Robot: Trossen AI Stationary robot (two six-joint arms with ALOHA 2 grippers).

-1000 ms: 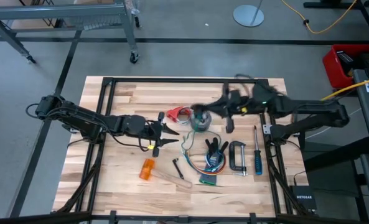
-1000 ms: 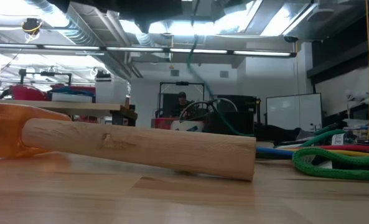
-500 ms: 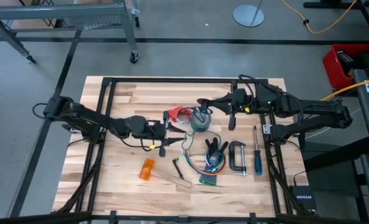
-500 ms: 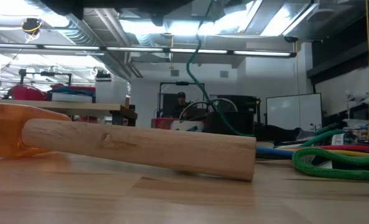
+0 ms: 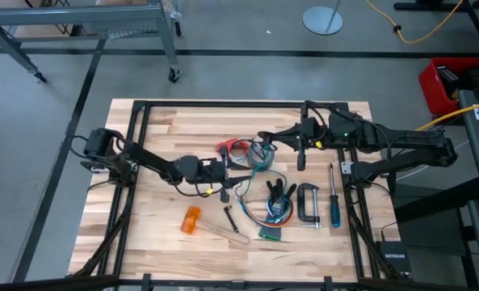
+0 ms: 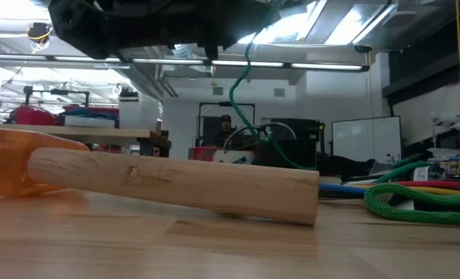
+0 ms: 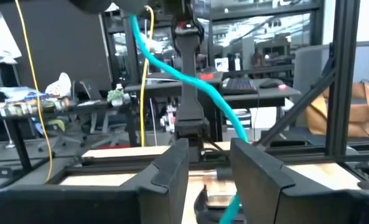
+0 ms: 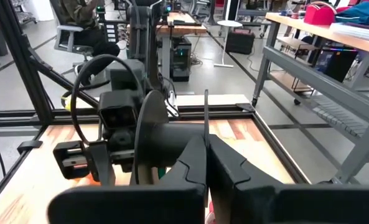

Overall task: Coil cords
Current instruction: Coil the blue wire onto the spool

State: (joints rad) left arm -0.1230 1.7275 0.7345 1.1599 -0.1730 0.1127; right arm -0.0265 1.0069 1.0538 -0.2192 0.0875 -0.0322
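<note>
A teal cord [image 5: 241, 179] rises from a tangle of thin cords near the grey tape roll [image 5: 261, 155] at the table's middle. It shows in the left wrist view [image 7: 200, 84] and the low view [image 6: 247, 74]. A red plastic piece [image 5: 224, 148] lies beside the tangle. My right gripper [image 5: 262, 136] is shut on the rim of a black spool above the roll. My left gripper [image 5: 225, 171] is open just left of the tangle. The cord runs down between its fingers [image 7: 172, 168]; whether it touches them I cannot tell. The black spool is in view. My right gripper pinches the spool's thin rim [image 8: 206, 115] between its two shut fingers, and the rim stands straight up from their tips in its wrist view. The left wrist view shows the gripper above the table with the teal cord [image 7: 153, 50] hanging slack from it in a curve.
A bundle of coloured wires and a blue piece [image 5: 278, 206], a black clamp [image 5: 308, 202] and a blue screwdriver [image 5: 334, 200] lie near the right side. An orange piece [image 5: 191, 220] and a wooden stick [image 6: 175, 184] lie toward the near edge.
My left gripper has reached toward the table's right, up to the cord tangle, staying open. My right gripper has drawn a little toward the far right and steadied.
</note>
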